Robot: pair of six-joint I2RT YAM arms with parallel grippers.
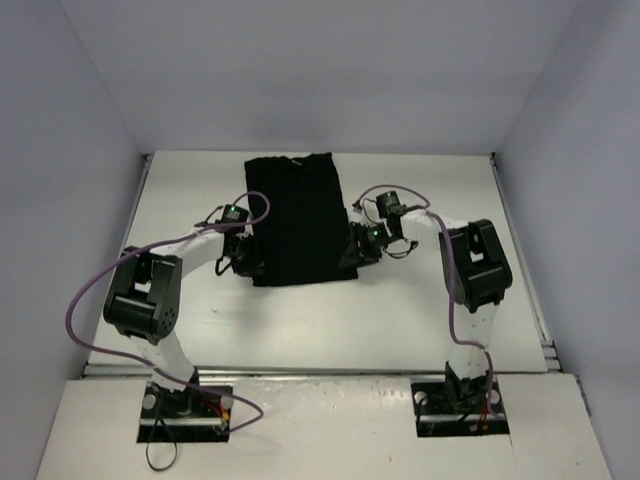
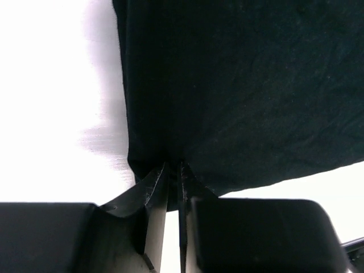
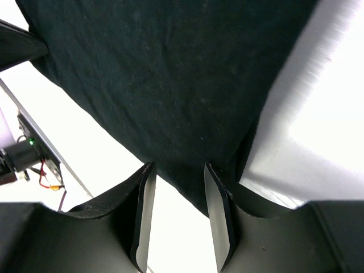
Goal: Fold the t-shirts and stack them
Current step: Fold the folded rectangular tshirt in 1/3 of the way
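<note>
**Both grippers at the t-shirt's near corners**

The overhead view shows the black cloth t-shirt, folded to a long plain rectangle. It lies flat on the white flat table, midway between the two arms. Only the wrist views show the jaws clearly. The left gripper is clenched on the t-shirt's near left corner, and the fabric puckers into the pinch. The right gripper stands released, its fingers apart astride the hem at the near right corner, with cloth between them but not squeezed. Bare table borders the t-shirt's left, right and near edges. Its far edge lies right by the table's back rim.
</note>
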